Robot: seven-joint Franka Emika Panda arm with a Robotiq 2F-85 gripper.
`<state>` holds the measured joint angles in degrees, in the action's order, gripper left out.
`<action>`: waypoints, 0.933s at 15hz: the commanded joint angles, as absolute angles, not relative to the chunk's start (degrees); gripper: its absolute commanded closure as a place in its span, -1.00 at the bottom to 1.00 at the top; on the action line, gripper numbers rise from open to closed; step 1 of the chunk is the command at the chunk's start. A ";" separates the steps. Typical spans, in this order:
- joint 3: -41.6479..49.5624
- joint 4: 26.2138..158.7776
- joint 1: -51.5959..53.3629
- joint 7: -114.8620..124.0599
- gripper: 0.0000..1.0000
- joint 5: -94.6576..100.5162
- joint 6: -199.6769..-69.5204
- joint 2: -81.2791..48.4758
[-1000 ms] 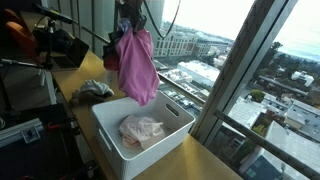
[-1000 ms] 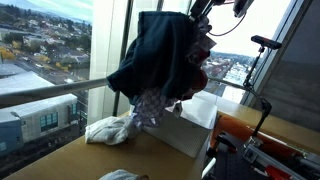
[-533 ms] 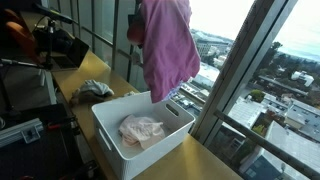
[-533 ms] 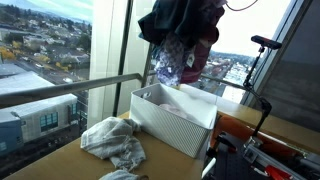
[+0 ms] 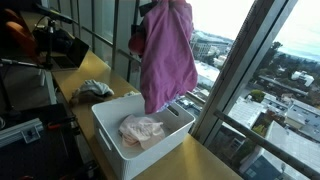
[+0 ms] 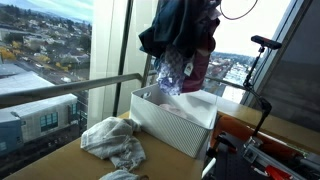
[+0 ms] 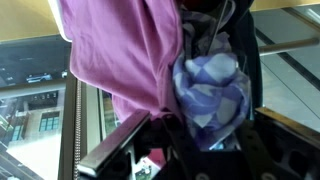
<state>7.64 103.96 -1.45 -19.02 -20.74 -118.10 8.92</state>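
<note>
My gripper [image 7: 200, 125] is shut on a bundle of clothes that fills the wrist view: a pink cloth [image 7: 120, 50], a blue and white patterned cloth [image 7: 210, 85] and a dark garment [image 7: 245, 60]. In both exterior views the bundle hangs from the top of the frame above a white bin [image 5: 110, 140] [image 6: 170, 128]. The pink cloth [image 5: 165, 55] dangles down to the bin's far rim. The dark garment [image 6: 180, 30] sits above the patterned cloth [image 6: 170, 72]. A pale pink cloth [image 5: 140, 130] lies inside the bin. The gripper itself is hidden in the exterior views.
A grey-white cloth [image 5: 92, 90] [image 6: 113, 140] lies on the wooden counter [image 5: 200, 160] beside the bin. Tall windows with a railing [image 6: 60, 92] run along the counter's edge. Camera stands and gear [image 5: 50, 45] crowd the inner side.
The clothes bundle has risen and moved over the bin. The pink cloth, already hanging long a second ago, still hangs long.
</note>
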 commanded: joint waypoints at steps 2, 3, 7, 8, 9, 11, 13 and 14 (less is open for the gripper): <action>8.00 106.89 -2.57 -18.96 0.91 -21.91 -119.44 6.75; 8.11 107.57 -2.92 -18.91 0.91 -22.13 -119.43 6.21; 8.12 112.59 -4.72 -17.84 0.91 -21.64 -123.41 2.82; 8.11 114.16 -5.14 -17.71 0.91 -21.54 -124.63 1.89; 8.08 115.86 -5.53 -17.81 0.91 -21.59 -125.74 1.02; 7.92 119.00 -6.25 -17.91 0.91 -21.59 -127.83 -0.59; 7.57 121.45 -6.61 -17.45 0.91 -21.19 -129.36 -1.91; 7.38 122.49 -6.67 -17.33 0.91 -21.18 -129.94 -2.40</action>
<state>7.96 119.91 -6.18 -18.24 -20.76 -127.80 -2.27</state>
